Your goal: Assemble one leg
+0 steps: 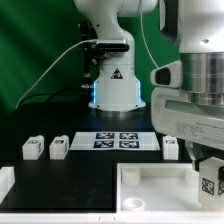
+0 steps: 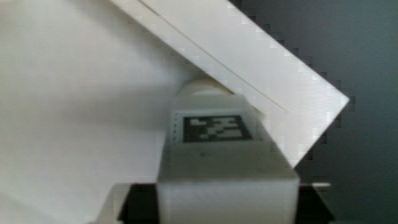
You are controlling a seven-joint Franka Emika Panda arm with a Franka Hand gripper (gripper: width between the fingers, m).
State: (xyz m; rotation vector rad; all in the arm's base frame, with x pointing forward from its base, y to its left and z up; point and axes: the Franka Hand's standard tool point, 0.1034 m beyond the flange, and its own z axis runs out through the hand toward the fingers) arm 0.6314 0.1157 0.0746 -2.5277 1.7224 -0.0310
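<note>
Over the tray's (image 1: 150, 185) corner at the exterior view's right, the gripper (image 1: 210, 180) holds the leg (image 2: 217, 150) upright, tag facing out (fingers clamped on its sides, seen in wrist view). Beyond the tray lies the marker board (image 1: 118, 140), w/ three more legs (image 1: 33, 148) nearby.
</note>
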